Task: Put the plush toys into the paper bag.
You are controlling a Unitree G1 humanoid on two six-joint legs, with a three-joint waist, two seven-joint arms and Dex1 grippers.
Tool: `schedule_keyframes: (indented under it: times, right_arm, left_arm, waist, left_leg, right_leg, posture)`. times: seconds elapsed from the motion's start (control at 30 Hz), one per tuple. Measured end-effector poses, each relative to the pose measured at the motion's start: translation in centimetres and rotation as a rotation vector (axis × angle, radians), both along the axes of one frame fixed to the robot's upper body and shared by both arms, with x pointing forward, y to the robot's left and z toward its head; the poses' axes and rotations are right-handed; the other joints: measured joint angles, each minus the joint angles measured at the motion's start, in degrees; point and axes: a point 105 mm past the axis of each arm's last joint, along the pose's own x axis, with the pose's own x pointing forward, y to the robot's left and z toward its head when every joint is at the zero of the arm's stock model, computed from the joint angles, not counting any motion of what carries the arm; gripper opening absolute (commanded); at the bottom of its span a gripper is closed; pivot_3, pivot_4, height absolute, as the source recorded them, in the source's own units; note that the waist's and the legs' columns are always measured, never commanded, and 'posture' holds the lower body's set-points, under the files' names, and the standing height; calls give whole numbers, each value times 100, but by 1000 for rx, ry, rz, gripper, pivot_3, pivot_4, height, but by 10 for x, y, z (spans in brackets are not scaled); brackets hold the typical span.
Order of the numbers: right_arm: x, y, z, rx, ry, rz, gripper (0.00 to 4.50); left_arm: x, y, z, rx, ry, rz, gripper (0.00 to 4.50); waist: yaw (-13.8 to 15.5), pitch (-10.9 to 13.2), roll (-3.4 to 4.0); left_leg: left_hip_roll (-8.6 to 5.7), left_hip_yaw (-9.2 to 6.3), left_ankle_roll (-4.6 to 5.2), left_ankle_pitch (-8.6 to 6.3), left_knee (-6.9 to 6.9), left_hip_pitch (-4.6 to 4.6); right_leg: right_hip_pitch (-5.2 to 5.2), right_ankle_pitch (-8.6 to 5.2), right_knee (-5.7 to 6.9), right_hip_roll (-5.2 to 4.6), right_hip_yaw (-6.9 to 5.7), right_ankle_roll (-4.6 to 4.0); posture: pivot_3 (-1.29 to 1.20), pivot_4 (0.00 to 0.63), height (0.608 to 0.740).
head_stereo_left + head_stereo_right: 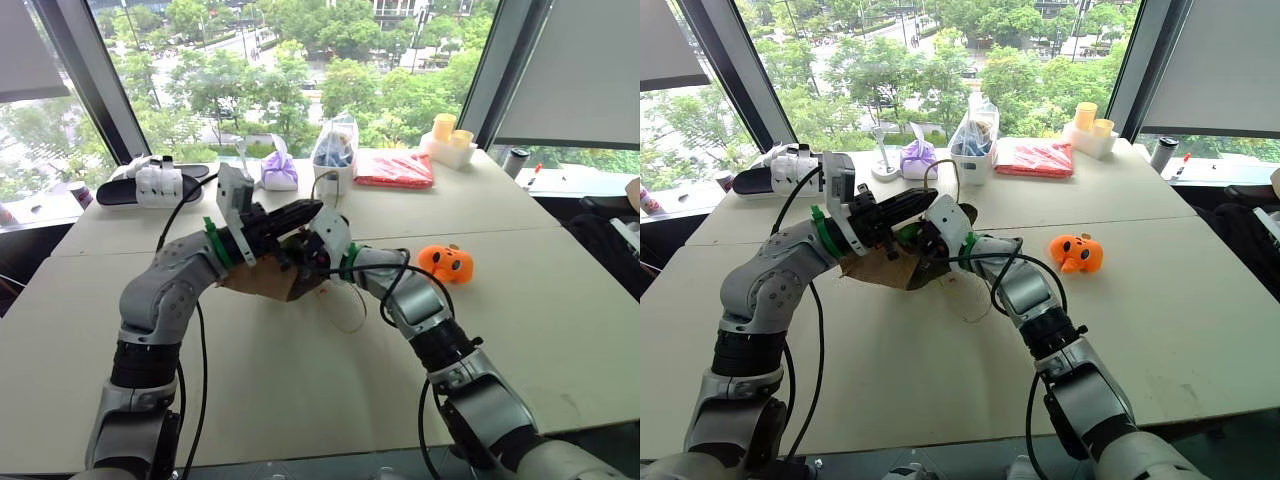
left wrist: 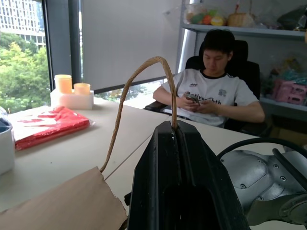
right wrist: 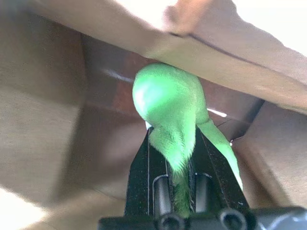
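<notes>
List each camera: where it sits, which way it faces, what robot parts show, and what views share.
Head, both eyes: forward and down over the table, both arms, orange plush toy, paper bag.
Left wrist: along the left gripper, shut on the bag handle; a seated person beyond.
Right wrist: inside the bag, right gripper shut on the green plush toy.
Shared: the bag appears throughout.

Both hands (image 2: 175,132) (image 3: 175,158) clamped (arms converging)
</notes>
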Motion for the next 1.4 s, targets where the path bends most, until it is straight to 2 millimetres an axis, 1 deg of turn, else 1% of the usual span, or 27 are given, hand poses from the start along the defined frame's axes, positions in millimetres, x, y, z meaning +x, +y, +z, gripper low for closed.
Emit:
schedule_keyframes:
  times: [0.07,0.1,0.17,0.23,0.33,0.47,0.53,0.6,0.63,0.7,0.73,0.77,0.8,0.9,0.97,1.0,1.07,1.1,1.13,1.2,1.3,1.4]
  right_arm:
    - [-3,1,-1,3,3,5,797]
    - [-5,1,-1,4,7,9,1066]
    - [-8,2,-4,8,18,19,1970]
    - [-9,2,-6,6,29,17,3070]
    - [-11,3,-3,10,21,21,4465]
    - [-15,0,-2,4,17,28,4465]
    - [-19,-8,2,-22,3,29,4465]
    - [-24,-27,10,-34,-7,13,4465]
    - [-28,-40,16,-26,-6,-3,4465]
    - [-38,-80,26,-37,-6,-64,4465]
    - [-40,-97,28,-53,-6,-103,4465]
    - [-43,-118,29,-77,-8,-159,4465]
    - [-45,-131,28,-92,1,-193,4465]
    - [-46,-161,24,-96,32,-286,4465]
    - [-39,-178,20,-105,36,-356,4465]
    - [-33,-189,16,-113,38,-408,4465]
    - [-20,-210,6,-133,43,-507,4465]
    - [-16,-215,1,-140,49,-530,4465]
    - [-6,-222,-7,-139,58,-574,4465]
    - [8,-231,-21,-140,76,-637,4465]
    - [23,-239,-41,-175,97,-696,4465]
    - [38,-246,-51,-216,89,-758,4465]
  left_arm:
    - [0,0,0,0,0,0,0]
    - [0,0,0,0,0,0,0]
    - [0,0,0,0,0,1,0]
    - [0,0,0,0,1,1,0]
    - [0,0,0,0,1,0,0]
    - [0,0,0,0,4,-4,0]
    - [0,1,0,4,5,-6,0]
    - [-1,4,-1,22,1,-8,0]
    - [-1,6,-2,32,0,-5,0]
    - [-1,11,-4,51,4,-5,0]
    - [0,14,-6,58,10,2,0]
    - [1,16,-8,60,17,3,0]
    - [1,17,-9,64,21,4,0]
    - [1,17,-12,65,31,-4,0]
    - [1,17,-13,66,33,-7,0]
    - [0,17,-14,66,35,-9,0]
    - [0,17,-14,67,36,-11,0]
    - [0,17,-14,67,36,-12,0]
    - [0,17,-15,67,38,-8,0]
    - [0,16,-16,67,41,-13,0]
    - [0,16,-16,66,40,-12,0]
    - [0,15,-15,65,39,-5,0]
  waist:
    - [1,0,0]
    - [1,0,0]
    - [0,0,0]
    - [1,0,0]
    - [6,0,0]
    - [12,0,0]
    - [25,0,0]
    - [54,0,0]
    - [62,0,0]
    - [94,0,0]
    - [83,0,0]
    - [76,0,0]
    - [70,0,0]
    - [13,0,0]
    - [18,0,0]
    - [31,0,0]
    - [56,0,0]
    - [56,0,0]
    - [52,1,-1]
    - [39,1,0]
    - [31,1,0]
    - [26,1,0]
  left_leg:
    - [0,0,0,0,-1,0]
    - [0,0,0,0,-1,0]
    - [0,0,0,0,-1,0]
    - [0,1,0,0,-1,0]
    - [0,0,0,0,-1,0]
    - [0,1,0,0,-1,0]
    - [-1,0,0,0,0,-1]
    - [-2,-1,0,0,1,-3]
    - [-2,0,1,0,1,-3]
    - [-4,1,5,-3,0,-5]
    - [-4,2,8,-4,1,-5]
    - [-4,4,25,-14,-1,-5]
    - [-3,6,41,-23,-1,-4]
    - [4,13,42,-24,-3,4]
    - [4,15,42,-24,-2,7]
    - [3,18,42,-24,-1,7]
    - [1,23,42,-23,3,6]
    - [1,24,42,-23,3,5]
    - [1,26,41,-23,3,6]
    - [1,26,37,-21,1,6]
    - [2,27,2,0,-2,4]
    - [2,26,1,0,-3,3]
  right_leg:
    - [0,0,0,0,0,0]
    - [-1,0,0,0,0,0]
    - [-1,0,1,0,0,0]
    - [-1,0,0,0,0,0]
    - [-1,0,1,0,0,0]
    - [-1,0,0,0,0,0]
    - [-1,0,0,-1,0,0]
    - [0,0,-2,-3,0,0]
    - [1,0,-4,-3,0,0]
    - [7,0,-10,-3,-2,0]
    - [9,0,-14,-3,-2,1]
    - [9,-1,-21,-3,-2,1]
    - [10,-1,-21,-1,-2,1]
    - [9,-1,-16,1,0,1]
    - [10,0,-12,0,2,0]
    - [13,0,-12,0,1,0]
    - [15,0,-12,-3,1,0]
    - [16,0,-13,-3,1,0]
    - [17,0,-13,-2,1,-1]
    - [16,0,-13,-1,2,-1]
    - [13,0,-16,-1,2,-1]
    - [13,0,-19,-2,2,-1]
  posture:
    - [0,150,740]
    - [0,150,740]
    - [0,150,740]
    - [0,150,740]
    - [0,150,740]
    - [0,150,740]
    - [0,150,740]
    - [0,150,740]
    - [0,150,740]
    - [0,150,740]
    - [0,150,740]
    - [0,150,740]
    - [0,150,740]
    - [0,150,740]
    - [0,150,740]
    - [0,150,740]
    - [0,150,740]
    - [0,150,740]
    - [0,150,740]
    - [0,150,740]
    - [0,150,740]
    - [0,150,740]
